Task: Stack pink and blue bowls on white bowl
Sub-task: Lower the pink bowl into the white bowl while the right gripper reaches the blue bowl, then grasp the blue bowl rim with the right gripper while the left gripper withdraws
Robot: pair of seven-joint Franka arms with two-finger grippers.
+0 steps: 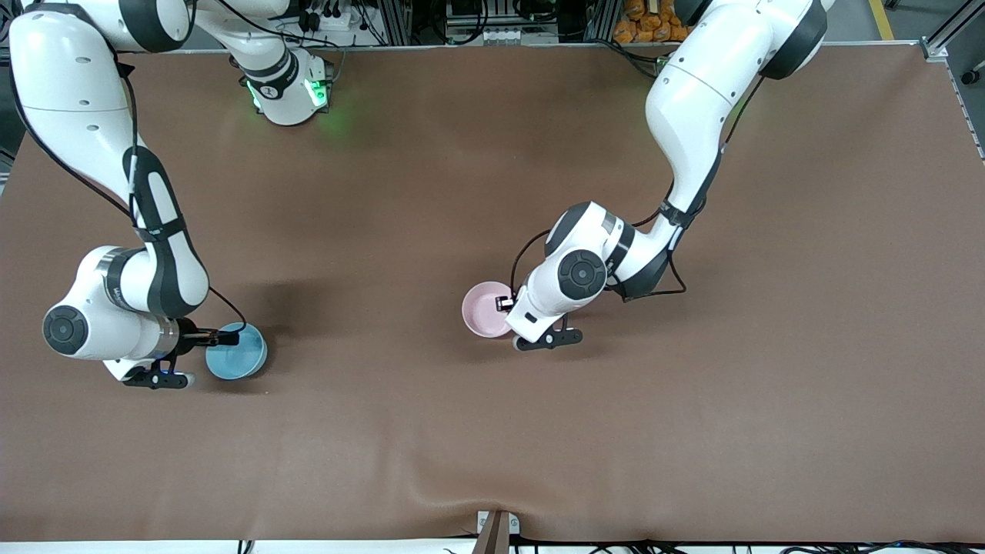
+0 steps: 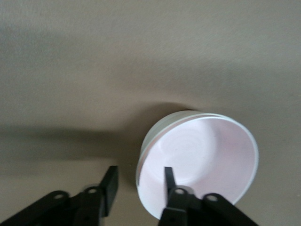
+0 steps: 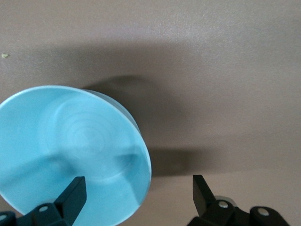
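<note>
Nearest the front camera, toward the right arm's end of the table [image 1: 492, 431], sits the blue bowl [image 1: 235, 352], upright on the brown surface; the right gripper [image 1: 202, 358] is low beside it, and in the right wrist view its jaws stand released and wide, one finger [image 3: 70, 200] over the bowl's inside and the other out over bare table, so the rim lies between them with nothing clamped; whether the inner finger touches the glaze I cannot tell. Slightly farther from the front camera, around the middle of the table and well apart from the blue bowl, rests the pink bowl [image 1: 486, 308]; the left wrist view shows its pale pink inside [image 2: 200, 162] seated in a second, paler rim that peeks out along one side, which looks like the white bowl [image 2: 162, 126] beneath it, though little of that one can be seen. The left gripper [image 1: 517, 323] is down at the pink bowl's edge on the side toward the left arm's end; its jaws are parted, one finger [image 2: 168, 181] inside the bowl and the other on the outside, straddling the rim without visibly clasping it. Farther still, along the table's top edge, stand the two arm bases.
</note>
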